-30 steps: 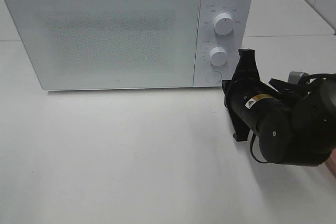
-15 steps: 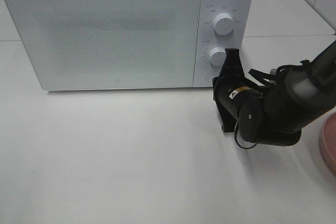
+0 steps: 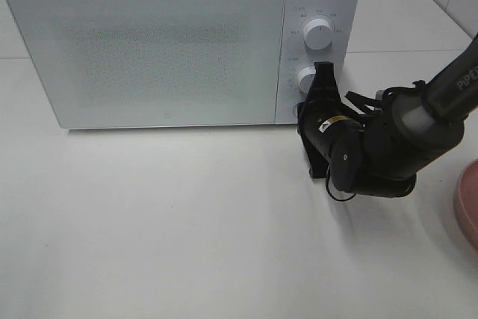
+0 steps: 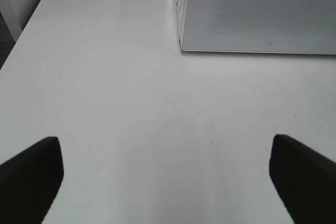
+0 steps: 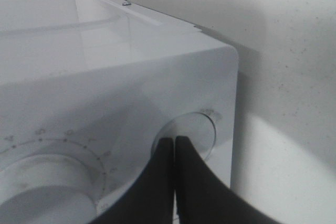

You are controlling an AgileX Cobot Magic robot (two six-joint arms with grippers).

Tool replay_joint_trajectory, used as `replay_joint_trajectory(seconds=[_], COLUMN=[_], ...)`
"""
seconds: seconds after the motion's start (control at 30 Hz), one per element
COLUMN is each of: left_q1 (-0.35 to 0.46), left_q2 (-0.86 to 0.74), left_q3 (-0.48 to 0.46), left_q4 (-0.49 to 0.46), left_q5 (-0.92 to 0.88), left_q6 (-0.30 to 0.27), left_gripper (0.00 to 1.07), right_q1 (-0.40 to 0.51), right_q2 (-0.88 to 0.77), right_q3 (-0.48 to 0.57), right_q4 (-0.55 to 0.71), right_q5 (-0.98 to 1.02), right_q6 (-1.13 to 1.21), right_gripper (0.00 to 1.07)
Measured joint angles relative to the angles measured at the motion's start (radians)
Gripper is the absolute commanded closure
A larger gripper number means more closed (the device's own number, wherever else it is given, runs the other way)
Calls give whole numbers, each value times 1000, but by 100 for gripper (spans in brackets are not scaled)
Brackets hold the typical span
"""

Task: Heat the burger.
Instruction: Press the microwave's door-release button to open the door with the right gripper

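One microwave (image 3: 164,50) stands closed, right gripper (image 5: 174,148) at its button (image 5: 198,129).

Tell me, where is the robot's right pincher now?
From the high camera, the shut right gripper is on the right, tips at the round button of the microwave, below the lower knob.

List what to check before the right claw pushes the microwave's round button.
1. Microwave door shut: ok.
2. Right claw shut for poking: ok.
3. Right claw lined up on the round button: ok.
4. Right claw touching the round button: cannot tell.
5. Left claw open and empty, over bare table: ok.
6. Burger located: cannot tell; only the pink dish edge shows.
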Motion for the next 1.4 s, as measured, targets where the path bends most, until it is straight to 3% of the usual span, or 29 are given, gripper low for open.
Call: replay_joint_trajectory(seconds=[0.8,1.4], left_q1=[0,0], left_q2=[0,0], left_q3=[0,0], left_q4=[0,0], left_q5=[0,0], left_q6=[1,1], left_gripper=[6,6], right_q1=[9,20], right_q2=[30,81], right_q3=[-17,-97], right_q4=[43,132], right_q5=[-76,-61], right_q6=[-21,-25], right_gripper=[107,107])
